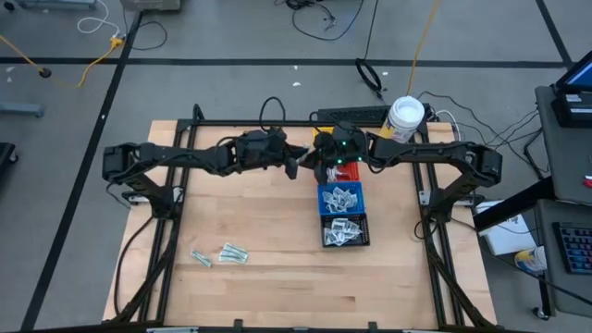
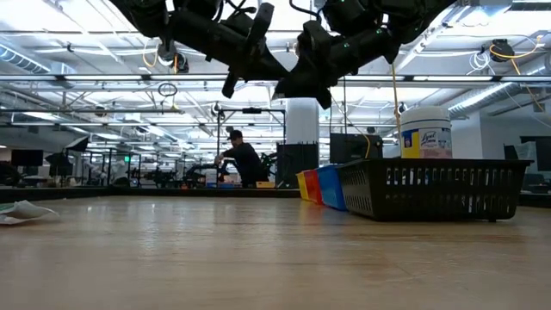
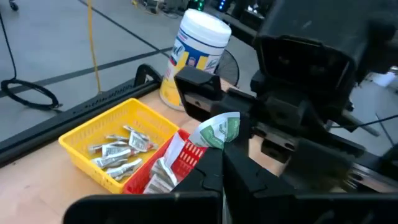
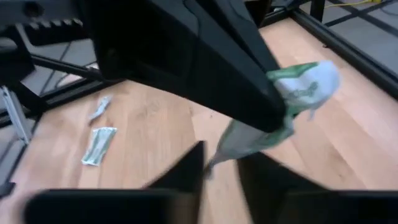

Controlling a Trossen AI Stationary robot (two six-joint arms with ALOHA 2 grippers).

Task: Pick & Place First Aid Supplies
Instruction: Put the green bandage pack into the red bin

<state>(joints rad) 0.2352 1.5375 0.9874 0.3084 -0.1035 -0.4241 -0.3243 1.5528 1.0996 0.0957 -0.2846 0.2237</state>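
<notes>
My left gripper [image 3: 222, 155] is shut on one of the first aid supplies, a pale green and white packet [image 3: 219, 132], high above the table's far middle [image 1: 298, 165]. My right gripper [image 4: 221, 165] faces it from the right. Its two fingers stand close on either side of the packet's lower end [image 4: 231, 144], and a gap still shows between them. More packets lie flat on the near left of the table [image 1: 231, 252] and fill the yellow bin [image 3: 112, 146] and the blue bin [image 1: 340, 197]. My left gripper pinches the packet between its two fingers, about midway along it [image 4: 281, 104], coming roughly level from the table's left. The packet is lifted clear. Its green-printed end [image 4: 311, 79] sticks out past the fingers and its other end slants down toward my right gripper.
A row of bins runs under the grippers on the right half: yellow, red [image 3: 168, 163], blue, then black [image 1: 345, 229] nearest. A big white jar with a yellow label [image 1: 405, 117] stands at the far right. Bare wood lies to the left and near side.
</notes>
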